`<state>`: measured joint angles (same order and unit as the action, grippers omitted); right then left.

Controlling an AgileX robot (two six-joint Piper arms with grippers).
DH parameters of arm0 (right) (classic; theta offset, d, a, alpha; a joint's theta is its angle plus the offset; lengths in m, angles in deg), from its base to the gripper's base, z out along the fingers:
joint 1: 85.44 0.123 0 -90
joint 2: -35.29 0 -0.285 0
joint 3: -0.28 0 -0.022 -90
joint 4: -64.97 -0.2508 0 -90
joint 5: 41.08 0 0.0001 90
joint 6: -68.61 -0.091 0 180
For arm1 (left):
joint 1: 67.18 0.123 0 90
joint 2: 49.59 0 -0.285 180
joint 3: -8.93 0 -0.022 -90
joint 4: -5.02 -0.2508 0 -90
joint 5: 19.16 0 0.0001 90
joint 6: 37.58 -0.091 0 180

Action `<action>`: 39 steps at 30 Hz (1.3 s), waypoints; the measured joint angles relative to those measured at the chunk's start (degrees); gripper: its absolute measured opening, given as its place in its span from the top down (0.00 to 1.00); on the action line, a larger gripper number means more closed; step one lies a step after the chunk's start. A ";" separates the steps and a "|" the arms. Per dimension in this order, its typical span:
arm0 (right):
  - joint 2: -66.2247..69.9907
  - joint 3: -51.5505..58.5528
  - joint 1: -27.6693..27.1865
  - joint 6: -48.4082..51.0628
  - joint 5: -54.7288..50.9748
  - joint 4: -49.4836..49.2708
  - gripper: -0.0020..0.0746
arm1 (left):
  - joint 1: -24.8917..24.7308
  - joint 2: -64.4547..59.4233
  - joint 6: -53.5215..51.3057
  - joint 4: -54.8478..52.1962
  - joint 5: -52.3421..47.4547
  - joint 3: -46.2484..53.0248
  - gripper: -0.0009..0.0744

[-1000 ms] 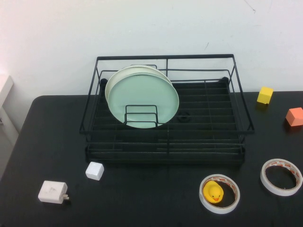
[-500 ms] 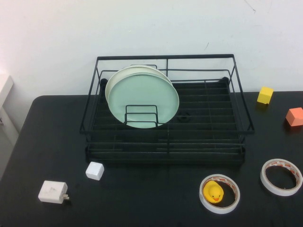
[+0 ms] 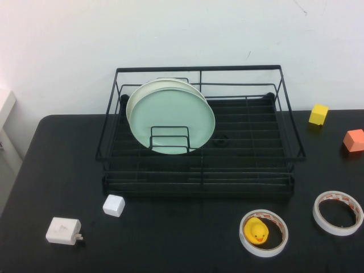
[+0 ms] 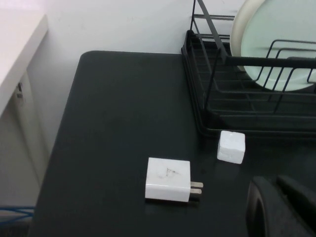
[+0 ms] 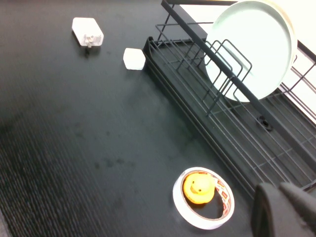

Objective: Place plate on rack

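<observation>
The pale mint-green plate stands upright on edge in the left part of the black wire rack, leaning on the small wire divider, with a cream-white plate right behind it. The plate also shows in the left wrist view and the right wrist view. My left gripper is shut and empty, held well above the table in front of the rack. My right gripper is shut and empty, held high, away from the rack. Neither gripper shows in the high view.
A white charger and a white cube lie front left. A tape ring holding a yellow duck and a second tape ring lie front right. A yellow block and an orange block sit far right.
</observation>
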<state>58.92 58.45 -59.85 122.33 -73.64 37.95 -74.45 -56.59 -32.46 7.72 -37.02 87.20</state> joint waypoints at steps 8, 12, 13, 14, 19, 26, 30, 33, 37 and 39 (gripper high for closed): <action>0.00 0.00 0.00 0.00 0.00 0.00 0.98 | 0.00 0.00 -1.34 0.00 -0.04 0.00 0.99; 0.00 0.00 0.00 0.00 0.00 0.00 0.98 | 0.00 0.00 -1.47 0.00 -0.04 0.00 0.99; 0.00 0.00 0.00 0.00 0.00 0.00 0.98 | 0.00 0.00 -1.47 0.00 -0.04 0.00 0.99; 0.00 0.00 0.00 0.00 0.00 0.00 0.98 | 0.00 0.00 -1.47 0.00 -0.04 0.00 0.99; 0.00 0.00 0.00 0.00 0.00 0.00 0.98 | 0.00 0.00 -1.59 0.00 -0.04 0.00 0.99; -3.41 0.00 -2.26 0.11 -0.10 0.19 0.98 | 0.00 0.00 -1.27 0.00 -0.13 0.00 0.99; -7.45 0.82 -8.02 0.63 0.05 0.17 0.98 | 0.00 0.00 -1.04 0.00 -0.13 0.00 0.99; -11.13 2.44 -14.24 0.76 0.44 0.44 0.98 | 0.00 0.00 -0.96 0.00 -0.13 0.00 0.99; -15.53 5.37 -22.60 0.76 0.69 0.48 0.98 | 0.00 0.00 -0.96 0.00 -0.13 0.00 0.99; -16.39 6.81 -25.79 0.36 0.56 -0.63 0.98 | 0.00 0.00 -0.96 0.00 -0.13 0.00 0.99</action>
<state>42.53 65.26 -85.64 122.69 -73.08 37.32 -74.45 -56.59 -33.42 7.72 -37.16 87.20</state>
